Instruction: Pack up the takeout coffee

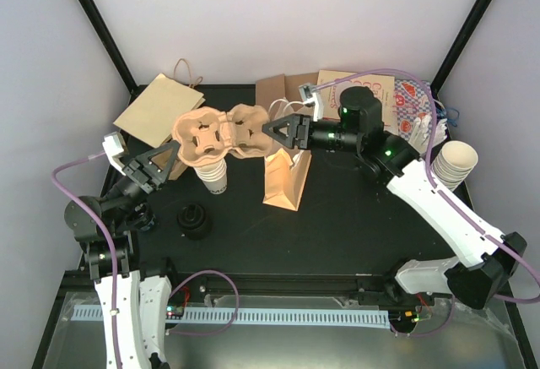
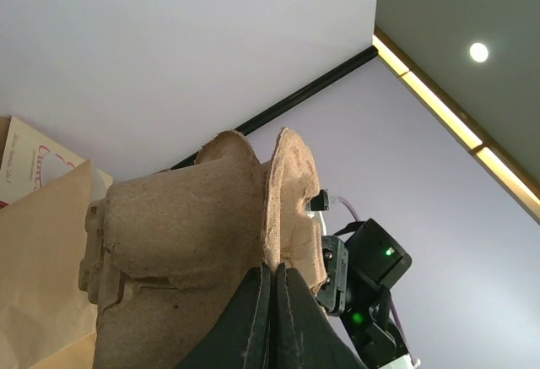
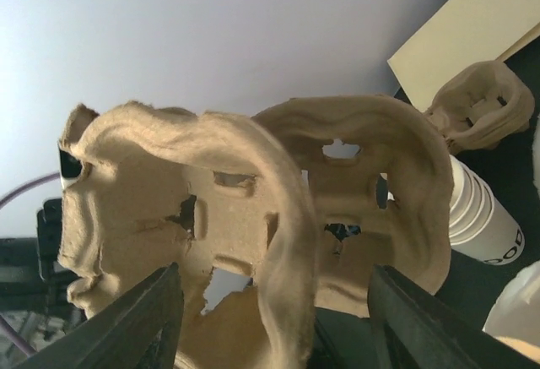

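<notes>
The white paper cup (image 1: pixel 216 176) stands under the raised brown pulp cup tray (image 1: pixel 218 137); it also shows in the right wrist view (image 3: pixel 477 217). The black lid (image 1: pixel 195 221) lies apart on the mat in front of the cup. My left gripper (image 1: pixel 172 155) is shut on the tray's left edge and holds it up; its fingers (image 2: pixel 263 310) pinch the rim (image 2: pixel 283 192). My right gripper (image 1: pixel 269 129) is open at the tray's right end, its fingers (image 3: pixel 148 322) spread on either side of the tray's lobe (image 3: pixel 278 242). The tan paper bag (image 1: pixel 285 180) stands just right of the cup.
A flat brown bag (image 1: pixel 159 107) lies at the back left. Printed paper bags (image 1: pixel 405 105) lie at the back right. A stack of lidless white cups (image 1: pixel 454 165) sits at the right edge. Black frame posts rise at the back corners.
</notes>
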